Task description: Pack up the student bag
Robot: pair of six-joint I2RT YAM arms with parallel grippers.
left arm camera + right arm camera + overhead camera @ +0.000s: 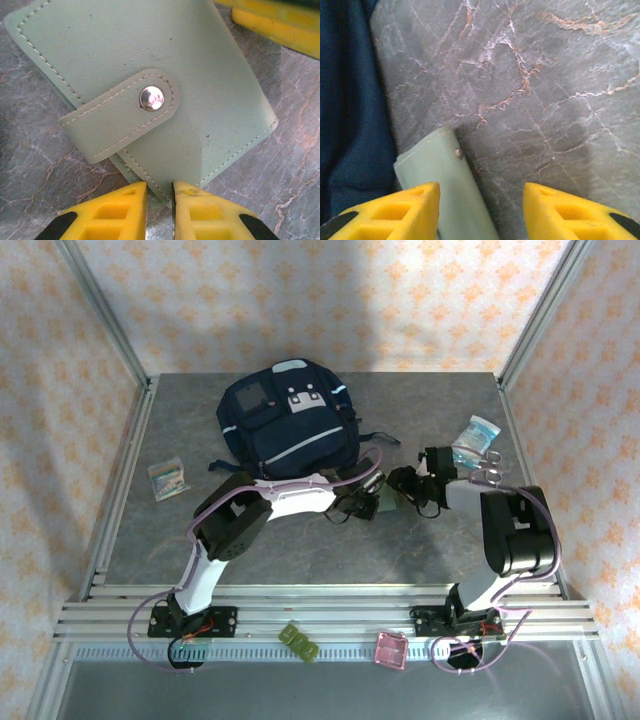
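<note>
A: While the bag [290,425] lies flat at the back of the desk [300,550], front pocket up, I can't make out any open zip on it. That's my first worry: with no mouth to aim for, a thing carried over would just land on top and slide off.

B: Agreed. What's in hand?

A: A pale green wallet [150,75], just in front of the bag, low over the desk. The left end effector [160,210] is nearly closed and pinches it by one thin edge, close to a corner.

B: A corner hold on a flat thing. It could swing or slip out once lifted.

A: Yes, and the snap tab side hangs away from the grip, so the weight sits off to one side.

B: And the right end effector [480,210]?

A: Well open, holding nothing. The wallet's far end lies by one of its fingers, with the bag's navy fabric close beside.

B: So the two are crowded together.

A: That's the second risk. Any sideways move by either arm could knock the wallet loose, or bump the fingers together. The bag's dark straps trail near both arms too; one could catch.
</note>
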